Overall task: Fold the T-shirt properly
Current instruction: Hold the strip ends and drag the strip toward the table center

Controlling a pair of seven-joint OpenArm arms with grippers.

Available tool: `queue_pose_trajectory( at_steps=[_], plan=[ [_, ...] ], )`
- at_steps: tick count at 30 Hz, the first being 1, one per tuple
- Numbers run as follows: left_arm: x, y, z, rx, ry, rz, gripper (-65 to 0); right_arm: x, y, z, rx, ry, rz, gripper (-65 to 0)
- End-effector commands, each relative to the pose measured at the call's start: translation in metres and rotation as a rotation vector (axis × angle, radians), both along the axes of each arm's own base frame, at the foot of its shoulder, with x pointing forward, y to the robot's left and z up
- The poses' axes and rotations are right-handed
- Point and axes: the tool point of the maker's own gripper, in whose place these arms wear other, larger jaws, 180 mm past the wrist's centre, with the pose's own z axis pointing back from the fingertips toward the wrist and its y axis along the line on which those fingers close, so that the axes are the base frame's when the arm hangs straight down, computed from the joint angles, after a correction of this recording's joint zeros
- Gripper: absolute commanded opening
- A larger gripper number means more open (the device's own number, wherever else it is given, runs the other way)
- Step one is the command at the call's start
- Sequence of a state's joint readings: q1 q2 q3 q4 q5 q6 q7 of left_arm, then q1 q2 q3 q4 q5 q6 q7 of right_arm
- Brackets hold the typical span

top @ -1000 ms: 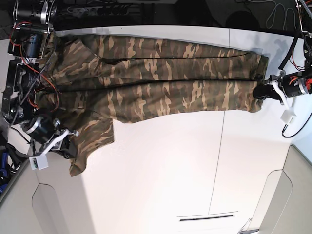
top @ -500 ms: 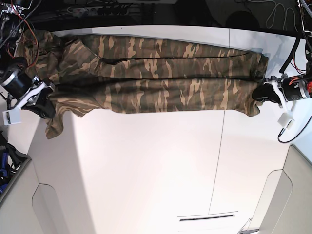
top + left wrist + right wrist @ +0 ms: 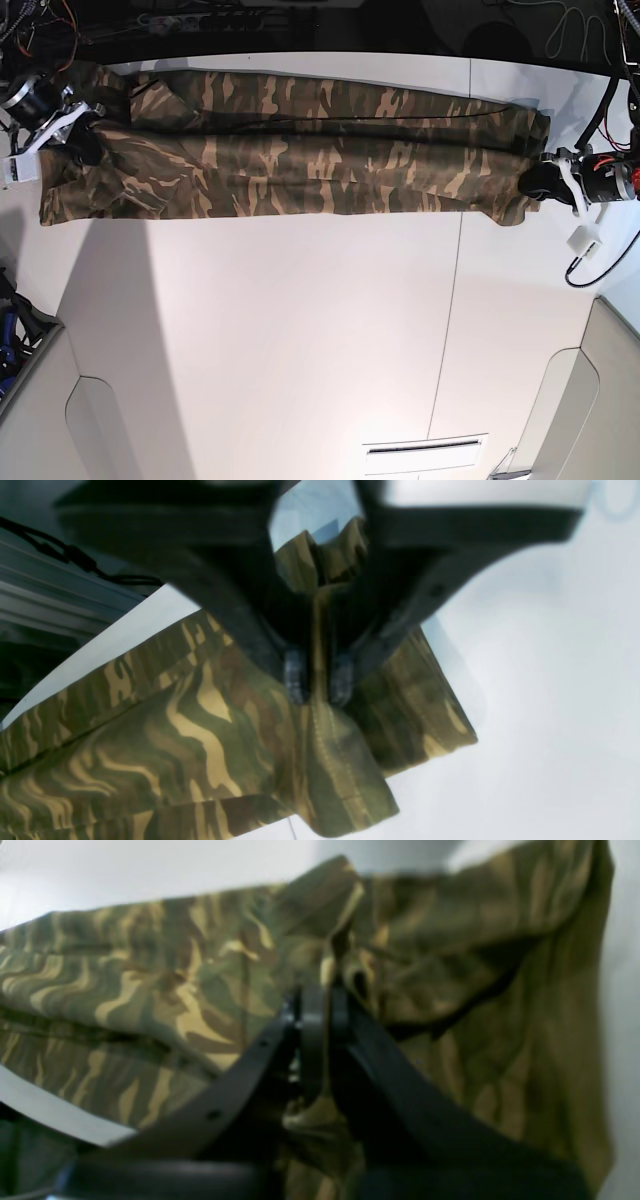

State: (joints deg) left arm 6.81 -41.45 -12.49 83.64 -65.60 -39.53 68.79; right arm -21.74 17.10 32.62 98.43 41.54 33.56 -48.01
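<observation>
The T-shirt [image 3: 300, 150] lies stretched in a long band across the table's [image 3: 300, 330] far edge. Left gripper [image 3: 318, 682] pinches its hem end; right gripper [image 3: 315, 1005] clamps cloth at the opposite end, both arms reaching inward above the table.

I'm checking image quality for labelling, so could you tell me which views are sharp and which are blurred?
Base view: sharp, evenly lit, T-shirt clear. Left wrist view: left gripper out of focus, cloth fairly crisp. Right wrist view: soft throughout, dim, right gripper in dark silhouette.
</observation>
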Motion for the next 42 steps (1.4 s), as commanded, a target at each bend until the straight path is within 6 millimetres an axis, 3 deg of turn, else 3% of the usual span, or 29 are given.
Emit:
queue_pose_trajectory(
  at_steps=[1,4,6,12,15,19,22,28,37,42],
  plan=[
    [0.009,0.005,0.014,0.009,-0.045,-0.009,-50.2,0.006,-0.007,0.006,-0.006,-0.035,-0.012,-61.5],
    [0.01,0.005,0.015,0.008,-0.046,-0.008,-39.4,0.004,-0.009,0.001,0.024,-0.032,-0.034,-37.9],
    [0.011,0.005,0.016,0.005,-0.053,-0.006,-37.0,0.006,-0.006,0.005,0.046,-0.043,-0.034,-31.3],
    [0.019,0.018,0.032,-0.009,-0.108,0.05,-35.2,0.016,-0.013,0.036,0.016,-0.126,-0.038,-31.4],
    [0.02,0.032,0.04,-0.004,-0.133,0.095,-27.7,0.02,-0.024,0.059,-0.033,-0.185,-0.051,-31.4],
    [0.004,0.033,0.028,-0.009,-0.096,0.109,-23.0,0.025,-0.027,0.088,-0.04,-0.272,-0.059,-31.4],
    [-0.005,0.033,0.015,0.001,-0.089,0.129,-22.9,0.029,-0.024,0.095,-0.034,-0.296,-0.052,-31.4],
    [-0.015,0.031,-0.009,0.049,-0.086,0.158,-22.9,0.028,-0.015,0.09,0.003,-0.299,-0.069,-31.6],
    [-0.016,0.028,-0.024,0.094,-0.1,0.172,-22.9,0.025,0.016,0.054,-0.003,-0.195,0.007,-31.6],
    [-0.022,0.019,-0.032,0.072,-0.075,0.175,-23.0,0.026,0.034,0.048,0.03,-0.185,0.046,-31.6]
  ],
)
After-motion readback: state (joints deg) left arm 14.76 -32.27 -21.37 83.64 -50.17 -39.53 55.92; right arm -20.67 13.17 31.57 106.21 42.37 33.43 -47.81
